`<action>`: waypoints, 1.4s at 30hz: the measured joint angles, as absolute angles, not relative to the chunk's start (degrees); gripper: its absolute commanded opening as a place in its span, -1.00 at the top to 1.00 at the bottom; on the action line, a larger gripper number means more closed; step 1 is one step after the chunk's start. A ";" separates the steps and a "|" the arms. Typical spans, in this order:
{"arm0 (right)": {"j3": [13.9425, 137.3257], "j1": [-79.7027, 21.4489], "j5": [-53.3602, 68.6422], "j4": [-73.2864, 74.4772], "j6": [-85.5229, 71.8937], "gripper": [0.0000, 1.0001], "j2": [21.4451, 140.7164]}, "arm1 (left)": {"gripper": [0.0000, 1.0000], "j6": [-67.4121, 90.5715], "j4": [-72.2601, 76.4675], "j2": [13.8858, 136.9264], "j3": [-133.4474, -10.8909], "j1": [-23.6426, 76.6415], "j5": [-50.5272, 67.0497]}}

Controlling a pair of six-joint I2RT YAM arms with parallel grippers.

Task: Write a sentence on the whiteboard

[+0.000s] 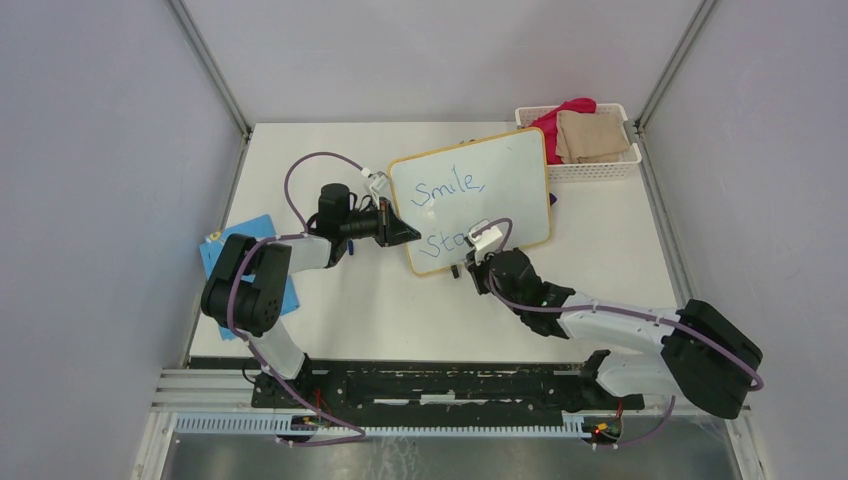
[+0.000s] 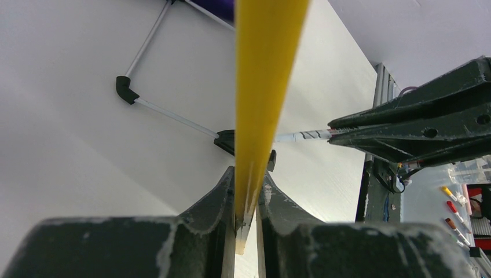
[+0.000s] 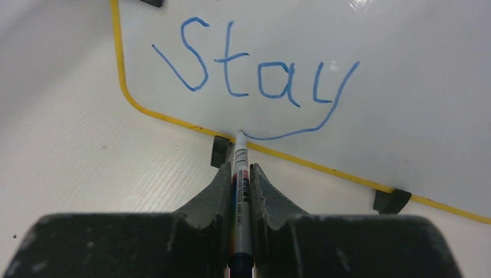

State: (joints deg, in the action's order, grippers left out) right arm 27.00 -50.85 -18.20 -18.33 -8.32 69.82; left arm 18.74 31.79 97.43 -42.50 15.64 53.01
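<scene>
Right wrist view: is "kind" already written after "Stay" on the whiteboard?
No, the whiteboard is bare after "Stay", where the marker touches the y's tail.

White bench (image 1: 400, 320), smooth surface. White perforated basket (image 1: 600, 172) at bench far right corner, holding a pink-red cloth (image 1: 572, 108) and a folded beige cloth (image 1: 592, 136); the beige lies partly over the pink. Blue card (image 1: 245, 227) at bench left edge, partly covered, small yellow bit (image 1: 213, 237) at its far left corner. Tiny dark blue item (image 1: 552, 198) on bench right half, too small to identify. Black plate (image 1: 430, 385) and slotted metal rail (image 1: 420, 426) along bench near edge. Grey walls (image 1: 100, 150) round bench on three sides.
</scene>
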 measured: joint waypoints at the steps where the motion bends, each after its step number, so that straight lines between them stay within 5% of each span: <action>1: 27.62 -51.24 -17.96 -18.37 -8.40 1.00 70.46 | 0.96 18.76 31.79 97.43 -42.50 15.64 53.01; 8: 30.41 -52.29 -18.24 -18.59 -8.36 1.00 71.33 | 0.96 18.76 31.73 97.43 -42.57 15.75 53.01; 20: 26.22 -43.16 -24.93 -16.19 -7.01 1.00 53.82 | 0.96 18.74 31.64 97.43 -42.61 15.79 53.01; 42: 30.09 -39.13 -24.12 -21.32 -7.27 1.00 63.00 | 0.96 18.74 31.64 97.43 -42.61 15.84 52.99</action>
